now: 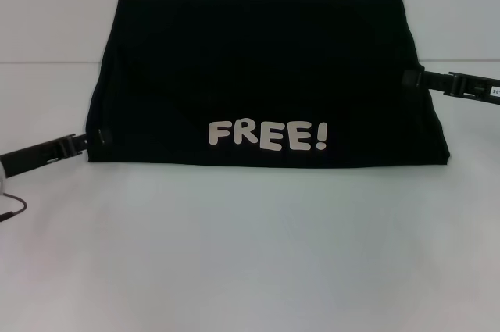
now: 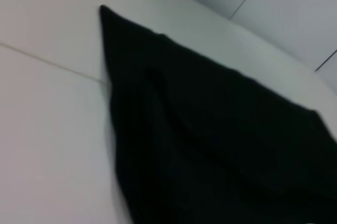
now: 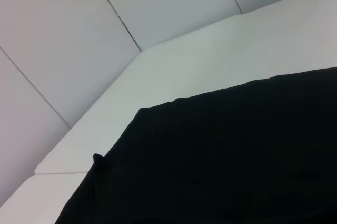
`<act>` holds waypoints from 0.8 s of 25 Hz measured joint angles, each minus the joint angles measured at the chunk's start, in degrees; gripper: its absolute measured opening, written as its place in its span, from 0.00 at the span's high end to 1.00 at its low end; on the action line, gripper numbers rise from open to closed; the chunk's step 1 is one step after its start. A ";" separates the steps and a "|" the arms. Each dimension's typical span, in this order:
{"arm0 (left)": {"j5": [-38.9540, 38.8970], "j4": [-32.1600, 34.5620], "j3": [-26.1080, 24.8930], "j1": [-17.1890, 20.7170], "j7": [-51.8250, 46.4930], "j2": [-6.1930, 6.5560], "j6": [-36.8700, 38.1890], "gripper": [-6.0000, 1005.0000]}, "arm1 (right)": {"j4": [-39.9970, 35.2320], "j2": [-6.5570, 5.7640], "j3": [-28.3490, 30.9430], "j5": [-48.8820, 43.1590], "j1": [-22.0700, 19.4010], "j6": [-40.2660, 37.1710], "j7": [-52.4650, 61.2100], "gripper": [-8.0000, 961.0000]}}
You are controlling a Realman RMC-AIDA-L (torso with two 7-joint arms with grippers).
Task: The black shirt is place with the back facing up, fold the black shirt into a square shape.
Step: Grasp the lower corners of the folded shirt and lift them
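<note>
A plain white table fills the scene, backed by pale wall panels. The black shirt lies across the far half of it as a wide, partly folded rectangle, its near band turned over so the cream "FREE!" lettering faces up just inside the shirt's near edge. The left pincer sits at the shirt's near left corner and appears to be pinching the cloth there, a small tab of fabric showing at its tip. The right pincer is at the shirt's right edge, farther back than the lettering; whether it is pressed on the cloth or spread I cannot tell. I judge the lengthwise fold to be done and the sideways fold to be the step in hand, since the shape is much wider than it is deep. The next move likely calls for lifting one side edge and carrying it across the lettering toward the other, keeping the layers aligned.
</note>
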 joint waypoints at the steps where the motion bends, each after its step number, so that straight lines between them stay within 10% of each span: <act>1: -0.01 -0.07 0.87 -0.01 0.08 -0.29 -1.41 0.28 | 0.01 0.02 0.00 0.00 0.00 0.00 0.00 0.39; 20: -0.70 -3.59 5.69 -2.39 2.63 -1.35 -9.98 0.28 | 0.14 0.30 -0.01 -0.06 -0.50 -0.05 -0.02 0.39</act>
